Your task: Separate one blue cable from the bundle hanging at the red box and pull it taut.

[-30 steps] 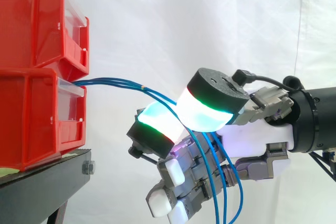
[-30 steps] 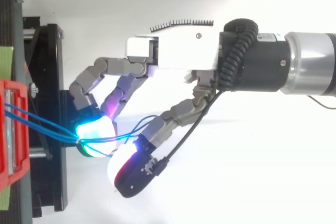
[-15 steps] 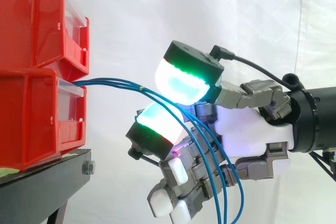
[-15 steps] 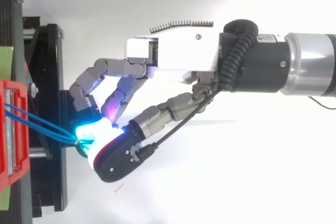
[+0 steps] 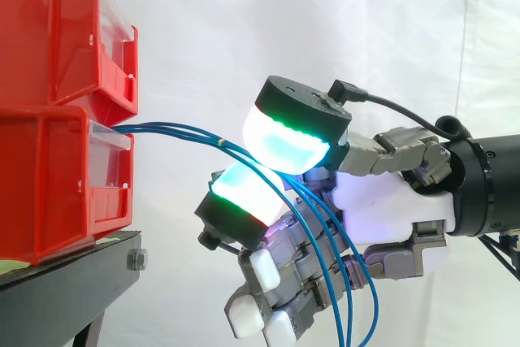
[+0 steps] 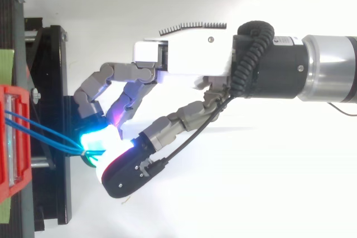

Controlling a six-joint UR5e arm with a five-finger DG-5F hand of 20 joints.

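The blue cables [image 5: 175,128] leave the front of the lower red bin [image 5: 49,184] as a bundle and sag toward four o'clock into the hand [image 5: 390,201], which sits at three o'clock of the bins. The curled fingers [image 5: 268,270] and thumb grasp them: the thumb's cyan-green pad [image 5: 284,140] presses down at twelve o'clock of a finger pad [image 5: 240,193], with the strands running between the two. Past the pinch the cables loop across the palm toward six o'clock. Seen from above, the bundle [image 6: 39,129] meets the glowing pads at seven o'clock of the palm [image 6: 184,57] – beside the black stand [image 6: 53,110].
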